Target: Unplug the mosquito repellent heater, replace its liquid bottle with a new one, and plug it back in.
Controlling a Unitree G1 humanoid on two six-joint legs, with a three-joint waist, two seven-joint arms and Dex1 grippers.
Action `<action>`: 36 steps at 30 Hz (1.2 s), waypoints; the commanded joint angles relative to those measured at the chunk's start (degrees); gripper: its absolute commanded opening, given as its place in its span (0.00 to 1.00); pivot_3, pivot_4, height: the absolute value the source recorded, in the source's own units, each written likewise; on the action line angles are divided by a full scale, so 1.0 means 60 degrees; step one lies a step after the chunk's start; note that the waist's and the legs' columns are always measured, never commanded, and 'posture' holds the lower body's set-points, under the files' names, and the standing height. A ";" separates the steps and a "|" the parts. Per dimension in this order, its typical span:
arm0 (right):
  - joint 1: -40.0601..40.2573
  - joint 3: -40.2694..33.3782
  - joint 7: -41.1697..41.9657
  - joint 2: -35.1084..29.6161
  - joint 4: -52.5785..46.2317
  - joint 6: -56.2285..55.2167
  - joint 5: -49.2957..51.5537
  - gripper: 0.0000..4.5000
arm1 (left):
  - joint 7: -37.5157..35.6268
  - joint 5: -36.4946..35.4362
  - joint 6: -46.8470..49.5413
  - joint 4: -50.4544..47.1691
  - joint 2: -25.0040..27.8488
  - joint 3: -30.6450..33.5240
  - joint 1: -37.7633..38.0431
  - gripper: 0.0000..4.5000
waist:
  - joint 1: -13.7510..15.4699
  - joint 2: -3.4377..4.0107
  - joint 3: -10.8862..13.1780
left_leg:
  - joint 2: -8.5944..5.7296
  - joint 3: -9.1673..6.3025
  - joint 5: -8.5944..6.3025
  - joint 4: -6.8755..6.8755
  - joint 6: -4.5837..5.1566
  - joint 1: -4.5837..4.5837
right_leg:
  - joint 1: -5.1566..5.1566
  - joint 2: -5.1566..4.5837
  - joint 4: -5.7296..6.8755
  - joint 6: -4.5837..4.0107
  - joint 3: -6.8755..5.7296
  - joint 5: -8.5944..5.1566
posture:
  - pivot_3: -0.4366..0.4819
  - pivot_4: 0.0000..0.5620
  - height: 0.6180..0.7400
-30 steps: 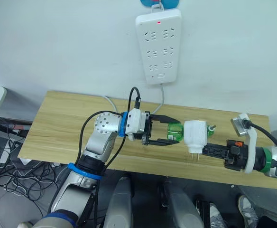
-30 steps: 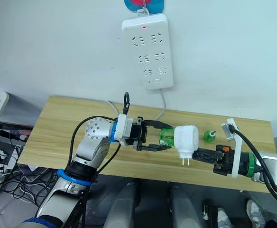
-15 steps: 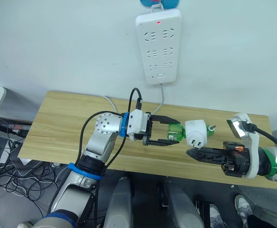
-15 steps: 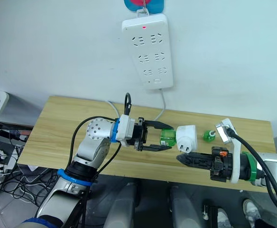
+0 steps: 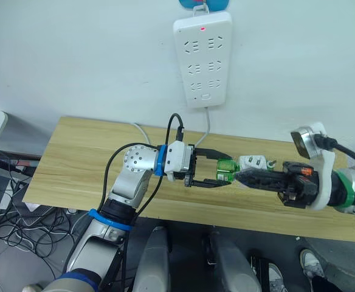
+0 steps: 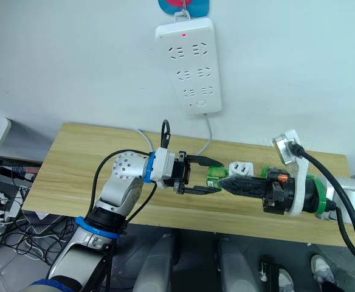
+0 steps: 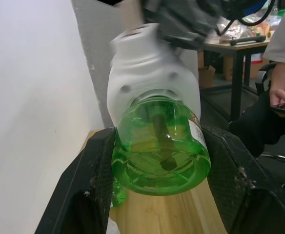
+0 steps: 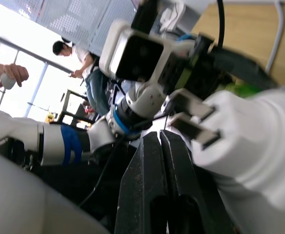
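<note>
Now the right gripper (image 5: 239, 176) has let go of the mosquito repellent heater (image 5: 253, 163). A sec ago it was already shut empty beside the unit; since then the jaws have stayed clenched, pads together, and swung up so the tip lies over the unit's near side at the bottle joint. The heater has also turned: prongs pointed down before, now they face up toward the head cam. It is off the power strip (image 5: 203, 52), so unplugging is done, and it hangs over the table (image 5: 74, 158), apparently carried by the liquid bottle (image 7: 159, 146) alone. The left gripper (image 5: 221, 169) grasps that bottle across its body, one finger each side, base toward the wrist cam, neck seated in the heater's socket. Prob. meaning: the right arm is turning the heater by pushing it with shut fingers, bottle not yet out. With no hold on the heater side, the left grasp takes all the load, so a slip or droop is the risk.
</note>
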 commanded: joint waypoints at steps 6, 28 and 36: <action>-0.1093 -0.0076 -0.1821 0.1090 0.1117 0.0530 0.0238 0.01 | -0.0197 -0.0188 -0.0133 -0.0251 -0.0081 -0.0145 0.0059 0.51 | -0.0004 0.0000 0.0000 | 0.0002 0.0000 0.0000 -0.0002 0.0000 0.0000 | 0.0000 0.0000 0.0001 -0.0001 0.0001 0.0001 | 0.49 0.69 1.00; -0.0494 0.0161 -0.3957 0.1538 0.0678 0.0322 0.0238 0.01 | 0.0359 -0.0957 0.1969 -0.1082 -0.0306 0.0282 -0.0098 0.51 | -0.0008 0.0000 0.0000 | 0.0004 -0.0002 -0.0005 -0.0007 0.0008 -0.0002 | -0.0007 -0.0002 0.0002 0.0000 -0.0002 0.0000 | 0.51 0.69 1.00; -0.1106 -0.0972 -0.1464 0.1434 0.1682 0.1577 0.0238 0.01 | 0.0132 -0.0896 0.1846 -0.1132 -0.0119 0.0262 0.0150 0.51 | -0.0002 0.0001 0.0000 | 0.0005 0.0002 0.0000 -0.0008 0.0000 0.0000 | -0.0008 -0.0003 0.0002 0.0000 0.0001 0.0000 | 0.50 0.68 1.00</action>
